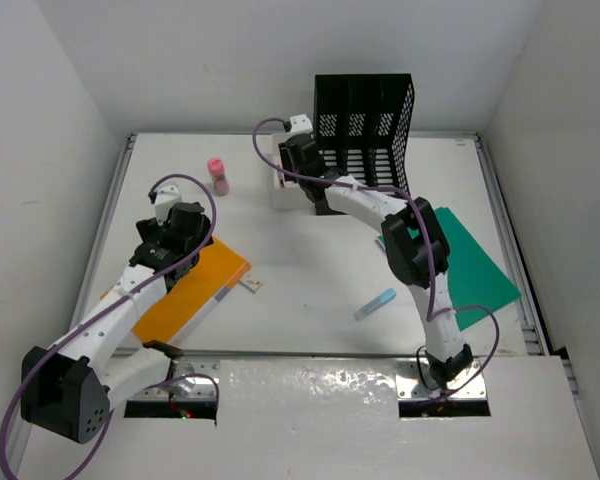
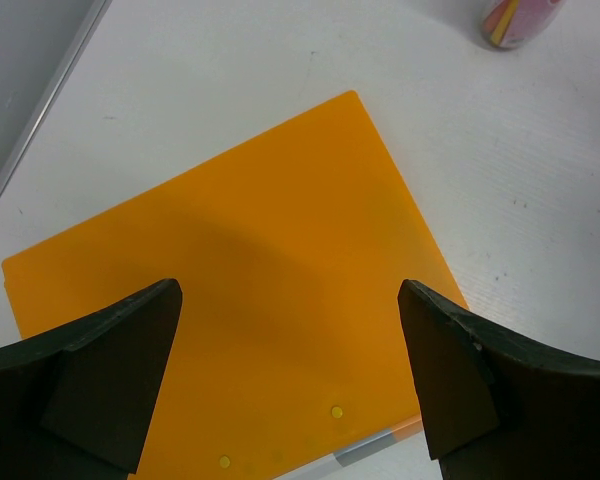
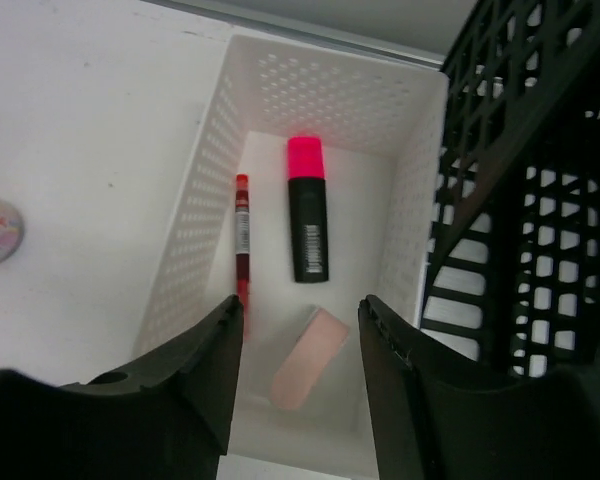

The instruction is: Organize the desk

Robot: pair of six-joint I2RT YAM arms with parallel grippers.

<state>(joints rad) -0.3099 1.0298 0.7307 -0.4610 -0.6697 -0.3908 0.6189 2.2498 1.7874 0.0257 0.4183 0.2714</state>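
The desk (image 1: pixel 310 262) is a white tabletop with metal rails. An orange folder (image 1: pixel 188 287) lies flat at the left; my left gripper (image 1: pixel 185 228) hovers open and empty above it, fingers spread wide over the sheet (image 2: pixel 280 260). My right gripper (image 1: pixel 298 150) is open over the small white perforated basket (image 3: pixel 210 160) at the back. The basket holds a red pen (image 3: pixel 242 240), a black highlighter with a pink cap (image 3: pixel 308 215) and a pink eraser (image 3: pixel 310 360). The eraser shows below and between my right fingers, not gripped.
A black mesh file rack (image 1: pixel 365 120) stands right of the basket. A green folder (image 1: pixel 470 255) lies at the right under the right arm. A light blue marker (image 1: pixel 375 304) lies at front centre. A pink jar (image 1: pixel 219 175) stands at back left.
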